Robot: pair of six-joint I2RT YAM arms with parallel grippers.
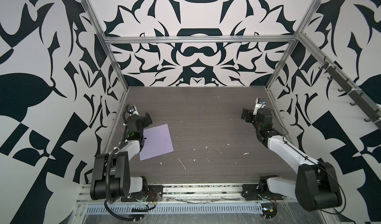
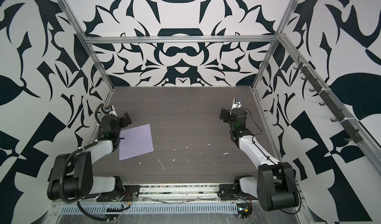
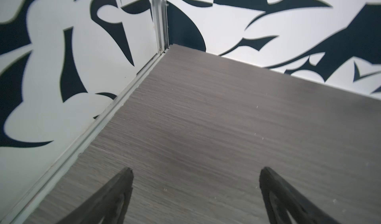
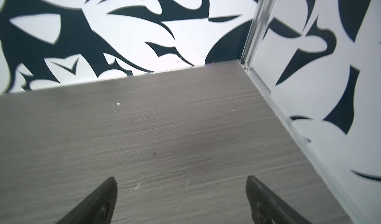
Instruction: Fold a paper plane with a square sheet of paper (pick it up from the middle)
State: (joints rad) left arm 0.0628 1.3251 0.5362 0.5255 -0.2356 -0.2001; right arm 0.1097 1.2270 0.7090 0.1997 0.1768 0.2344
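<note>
In both top views the left gripper (image 1: 147, 120) (image 2: 125, 119) has its jaws spread and holds nothing. The square sheet of paper (image 1: 157, 143) (image 2: 137, 142) lies flat just to its right, one edge hidden by that arm's wrist. The right gripper (image 1: 245, 115) (image 2: 223, 114), equally wide and empty, is well apart from the sheet, with white flecks (image 1: 245, 153) scattered on the table (image 1: 206, 109) between.

In the left wrist view the left gripper (image 3: 196, 169) has its fingers (image 3: 121, 185) apart over bare woodgrain, with a wall corner ahead.

In the right wrist view the right gripper (image 4: 181, 178) looks the same, gaping over bare tabletop.

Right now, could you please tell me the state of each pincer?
Left pincer: open, holding nothing.
Right pincer: open, holding nothing.
</note>
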